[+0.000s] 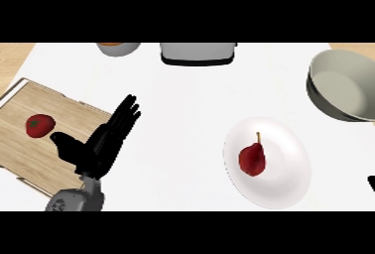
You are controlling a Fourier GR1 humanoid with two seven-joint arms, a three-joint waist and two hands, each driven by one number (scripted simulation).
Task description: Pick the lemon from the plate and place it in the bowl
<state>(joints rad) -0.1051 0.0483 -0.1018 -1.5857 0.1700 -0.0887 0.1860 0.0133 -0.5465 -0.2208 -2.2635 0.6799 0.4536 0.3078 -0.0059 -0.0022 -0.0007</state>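
Plate (282, 191), white, centre-right: carries one dark red, stemmed, pear-shaped fruit (253, 158), not lemon-yellow.
Bowl (333, 74), grey, upper right, well apart from the plate.
Left hand (102, 144): fingers straight and spread, holding nothing, over the board's right edge.
Board (51, 104), wooden, far left: bears a red tomato (39, 125).
Right hand (372, 182): black sliver at the right edge, near the plate; its state cannot be told.
Far edge: grey appliance (198, 53), cup (117, 48).

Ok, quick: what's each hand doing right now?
Left hand: open, holding nothing, by the cutting board.
Right hand: only a sliver at the right edge, cannot be told.
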